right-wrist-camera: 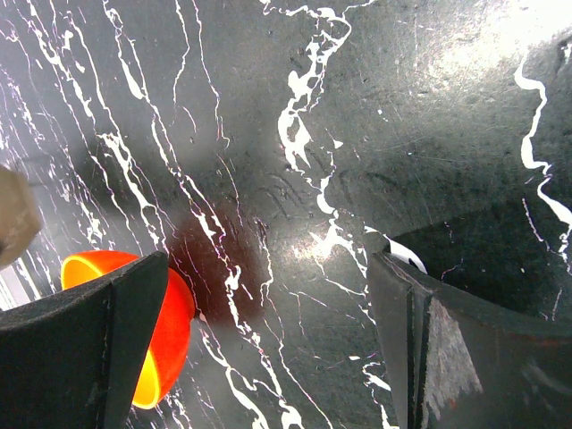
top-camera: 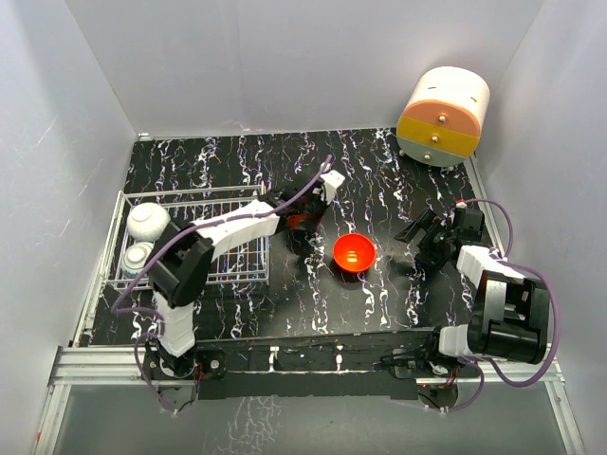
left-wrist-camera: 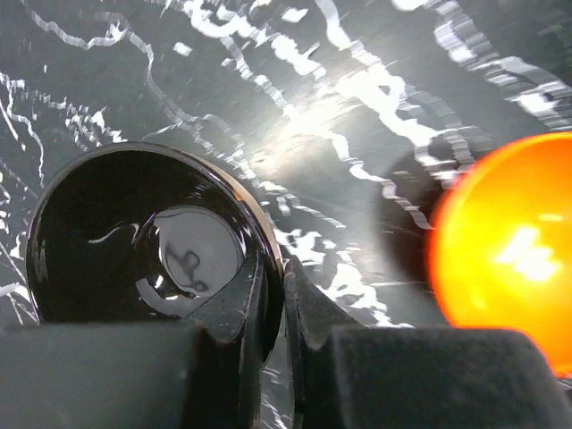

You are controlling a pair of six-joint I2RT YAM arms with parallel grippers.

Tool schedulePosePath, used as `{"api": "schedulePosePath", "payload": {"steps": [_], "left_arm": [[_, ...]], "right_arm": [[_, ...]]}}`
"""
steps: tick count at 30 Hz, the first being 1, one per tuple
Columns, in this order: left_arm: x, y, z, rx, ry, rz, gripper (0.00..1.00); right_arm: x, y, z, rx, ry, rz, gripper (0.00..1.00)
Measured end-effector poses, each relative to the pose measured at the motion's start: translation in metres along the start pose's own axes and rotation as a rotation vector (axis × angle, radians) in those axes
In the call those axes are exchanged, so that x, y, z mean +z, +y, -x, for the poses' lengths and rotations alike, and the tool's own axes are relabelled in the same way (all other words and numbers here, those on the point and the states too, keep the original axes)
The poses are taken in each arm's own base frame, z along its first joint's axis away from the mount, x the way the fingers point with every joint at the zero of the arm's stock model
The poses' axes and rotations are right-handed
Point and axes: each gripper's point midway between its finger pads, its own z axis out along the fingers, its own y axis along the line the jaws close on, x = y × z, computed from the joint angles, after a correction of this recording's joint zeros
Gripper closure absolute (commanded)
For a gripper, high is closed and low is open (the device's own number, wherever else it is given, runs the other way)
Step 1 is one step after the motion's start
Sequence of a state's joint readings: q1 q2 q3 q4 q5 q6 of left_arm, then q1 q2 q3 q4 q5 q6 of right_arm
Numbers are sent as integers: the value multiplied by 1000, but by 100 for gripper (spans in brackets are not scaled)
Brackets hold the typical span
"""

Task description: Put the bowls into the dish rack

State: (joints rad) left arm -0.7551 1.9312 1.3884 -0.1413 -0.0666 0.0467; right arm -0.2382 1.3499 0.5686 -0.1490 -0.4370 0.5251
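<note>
Our left gripper (left-wrist-camera: pixel 273 288) is pinched tight on the rim of the black bowl (left-wrist-camera: pixel 134 237), with one finger (left-wrist-camera: pixel 234 308) inside the wall and the other outside. That bowl is at mid-table, between the dish rack (top-camera: pixel 245 267) and the red-orange bowl (top-camera: pixel 354 253). Our right gripper (right-wrist-camera: pixel 268 259) is spread wide over the bare marbled table (top-camera: pixel 379 175), holding and touching nothing.

From above, the left wrist covers the black bowl, so we cannot make it out there or tell whether it is lifted. In the right wrist view, a finger hides part of the red-orange bowl, and a tan shape (right-wrist-camera: pixel 13 214) is cut off at the left edge.

We count four bowls: a white bowl (top-camera: pixel 149 220) and a blue-and-white bowl (top-camera: pixel 138 256) at the rack's left end, the black one and the red-orange one. There is one rack.
</note>
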Motion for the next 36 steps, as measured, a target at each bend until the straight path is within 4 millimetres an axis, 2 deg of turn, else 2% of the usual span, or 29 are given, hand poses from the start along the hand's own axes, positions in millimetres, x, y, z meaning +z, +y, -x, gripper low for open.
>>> {"api": "schedulePosePath", "payload": {"steps": [2,4,6,9,11,12,14,16,18,20,23,26,31,36], "left_arm": [[-22,-11,21,-32,-59,-52,100],[-55,-21,52,-70,-156,-109,100],[-97,-28,89,-112,-287,-167,100],[-161,-25,134,-203,-473,-256,100],[-202,-8,153,-293,-602,-315,100],[-218,9,154,-349,-655,-328,100],[-239,53,142,-480,-733,-311,100],[-243,98,117,-619,-769,-269,100],[-235,132,86,-763,-770,-228,100],[-224,148,58,-887,-748,-221,100],[-209,152,22,-1066,-718,-269,100],[-204,153,-4,-1228,-731,-335,100],[-198,157,-21,-1388,-777,-440,100],[-194,159,-21,-1450,-784,-505,100]], "right_arm": [[0,0,0,0,0,0,2],[0,0,0,0,0,0,2],[0,0,0,0,0,0,2],[0,0,0,0,0,0,2],[0,0,0,0,0,-1,2],[-1,0,0,0,1,-2,2],[-1,0,-1,-1,1,-5,2],[-2,-1,-1,0,2,-8,2],[-2,-1,-1,-1,1,-10,2],[-3,-1,-1,0,1,-12,2],[-3,-2,-2,1,2,-17,2],[-3,-3,-2,2,2,-19,2],[-3,-3,-2,2,2,-23,2],[-3,-3,-2,3,2,-23,2]]}}
